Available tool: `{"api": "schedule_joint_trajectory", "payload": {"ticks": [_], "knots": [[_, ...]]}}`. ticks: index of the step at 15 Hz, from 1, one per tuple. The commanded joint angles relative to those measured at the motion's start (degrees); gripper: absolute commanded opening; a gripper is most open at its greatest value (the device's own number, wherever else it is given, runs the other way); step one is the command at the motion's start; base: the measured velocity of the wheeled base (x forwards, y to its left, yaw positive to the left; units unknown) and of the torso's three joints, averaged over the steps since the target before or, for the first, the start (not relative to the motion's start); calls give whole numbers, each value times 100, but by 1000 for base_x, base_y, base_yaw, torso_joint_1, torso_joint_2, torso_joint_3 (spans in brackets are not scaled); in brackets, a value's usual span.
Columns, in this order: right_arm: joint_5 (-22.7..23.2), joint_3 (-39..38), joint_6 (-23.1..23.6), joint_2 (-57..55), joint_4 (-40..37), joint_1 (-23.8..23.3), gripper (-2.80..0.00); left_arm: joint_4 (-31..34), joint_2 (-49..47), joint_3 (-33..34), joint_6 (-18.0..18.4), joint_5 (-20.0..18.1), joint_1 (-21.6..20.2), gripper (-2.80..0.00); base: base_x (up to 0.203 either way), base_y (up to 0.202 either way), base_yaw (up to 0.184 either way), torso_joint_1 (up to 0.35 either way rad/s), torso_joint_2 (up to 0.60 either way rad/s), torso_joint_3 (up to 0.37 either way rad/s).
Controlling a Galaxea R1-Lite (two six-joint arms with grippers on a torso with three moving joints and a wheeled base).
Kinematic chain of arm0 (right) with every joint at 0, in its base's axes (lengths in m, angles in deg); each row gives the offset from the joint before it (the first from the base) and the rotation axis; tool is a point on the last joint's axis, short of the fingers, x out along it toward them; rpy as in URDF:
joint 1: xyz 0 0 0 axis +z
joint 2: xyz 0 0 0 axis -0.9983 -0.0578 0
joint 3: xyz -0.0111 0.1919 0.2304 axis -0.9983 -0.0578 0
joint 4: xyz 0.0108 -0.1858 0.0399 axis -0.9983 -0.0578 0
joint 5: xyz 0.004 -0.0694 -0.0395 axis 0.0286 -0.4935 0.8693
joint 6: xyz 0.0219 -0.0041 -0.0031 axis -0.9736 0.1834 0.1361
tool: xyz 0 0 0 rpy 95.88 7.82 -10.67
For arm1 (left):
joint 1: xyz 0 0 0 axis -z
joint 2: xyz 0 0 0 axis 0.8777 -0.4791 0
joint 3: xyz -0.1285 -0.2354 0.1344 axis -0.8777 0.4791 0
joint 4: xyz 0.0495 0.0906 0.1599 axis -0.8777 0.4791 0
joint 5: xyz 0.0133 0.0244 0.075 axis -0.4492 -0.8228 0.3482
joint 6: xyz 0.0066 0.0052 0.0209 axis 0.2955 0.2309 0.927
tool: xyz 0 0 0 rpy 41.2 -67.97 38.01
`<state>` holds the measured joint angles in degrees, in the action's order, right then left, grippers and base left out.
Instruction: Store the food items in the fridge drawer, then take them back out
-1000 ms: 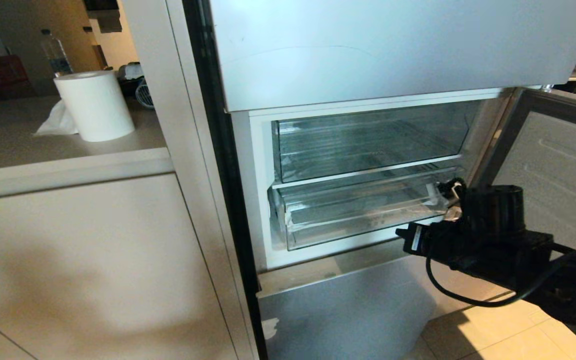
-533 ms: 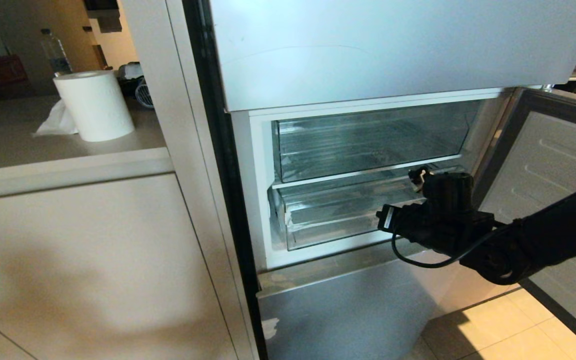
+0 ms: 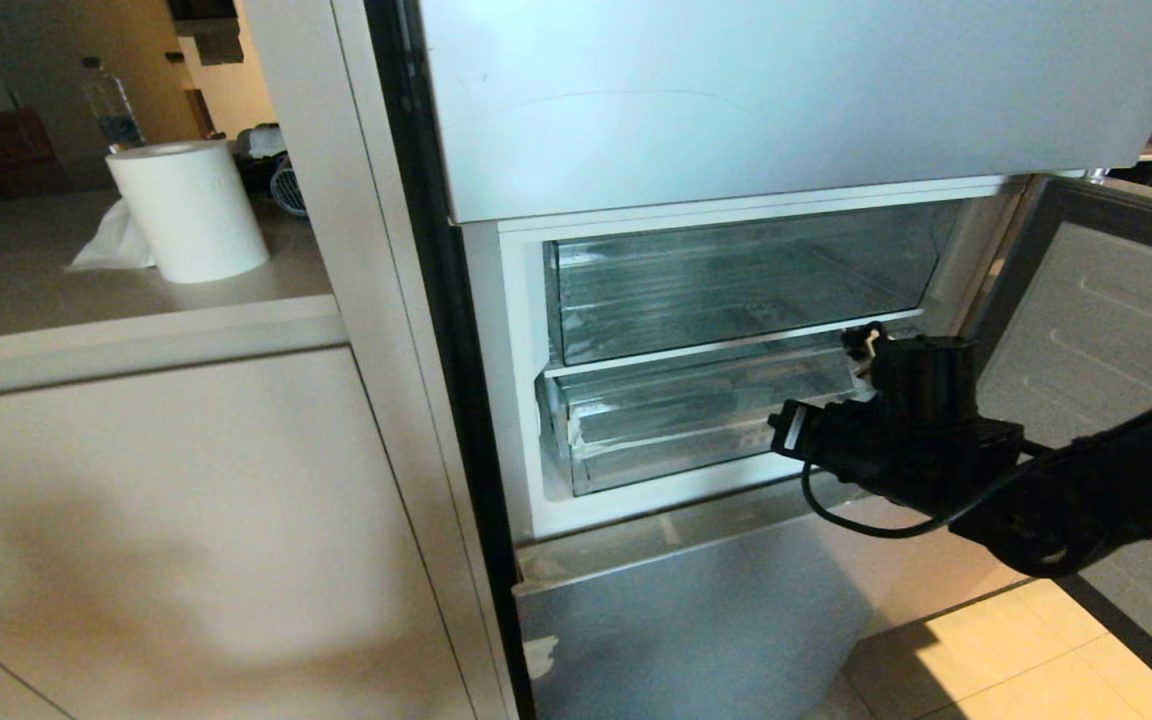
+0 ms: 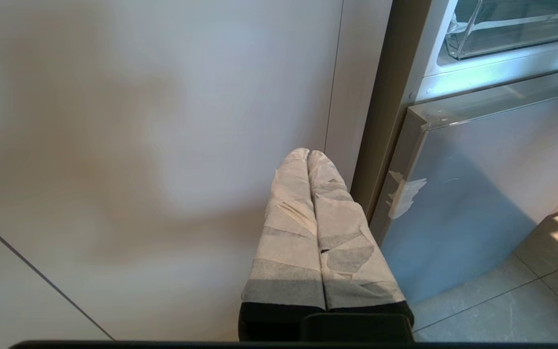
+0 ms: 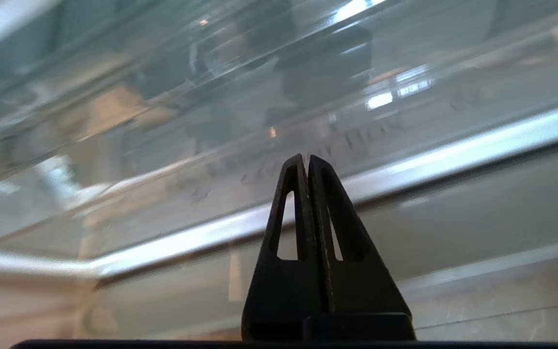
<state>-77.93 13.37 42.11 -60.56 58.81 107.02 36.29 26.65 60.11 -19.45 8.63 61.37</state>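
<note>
Two clear drawers sit stacked in the open fridge compartment, and the right tool [image 5: 308, 157] is up against the lower fridge drawer [image 3: 696, 425], its black fingers [image 5: 286, 213] clenched together on nothing, tips right at the drawer's clear front lip. No food items show in any view — neither in the drawers nor near the tool — so where they lie cannot be told. The step in hand looks like pushing the drawer shut. Next, the tool would need to finish pushing the drawer in and then back away, leaving it shut. The left tool [image 4: 308, 154] hangs parked well below and aside, its taped fingers [image 4: 286, 228] pressed together, empty, beside the silver lower fridge door [image 4: 477, 194].
</note>
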Motion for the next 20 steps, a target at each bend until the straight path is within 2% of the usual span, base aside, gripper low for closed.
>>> {"api": "schedule_joint_trajectory", "payload": {"ticks": [1,5,7,10,14,17,20], "knots": [[16,-586,-1,978,20,4,-280,0,5,0,-1,1,0,-280,0,0,0,0,0,0],[29,-2203,258,2909,-34,-23,-280,0,5,0,-1,1,0,-280,0,0,0,0,0,0],[38,-3050,677,4187,-319,-154,-280,0,5,0,-1,1,0,-280,0,0,0,0,0,0],[84,-3942,1396,6337,-1096,-649,-280,0,5,0,-1,1,0,-280,0,0,0,0,0,0],[195,-4847,2067,8732,-2297,-1403,-280,0,5,0,-1,1,0,-280,0,0,0,0,0,0],[306,-5133,2550,9998,-3598,-1807,-280,0,5,0,-1,1,0,-280,0,0,0,0,0,0],[395,-5191,2823,10990,-4045,-1968,-280,0,5,0,-1,1,0,-280,0,0,0,0,0,0]]}}
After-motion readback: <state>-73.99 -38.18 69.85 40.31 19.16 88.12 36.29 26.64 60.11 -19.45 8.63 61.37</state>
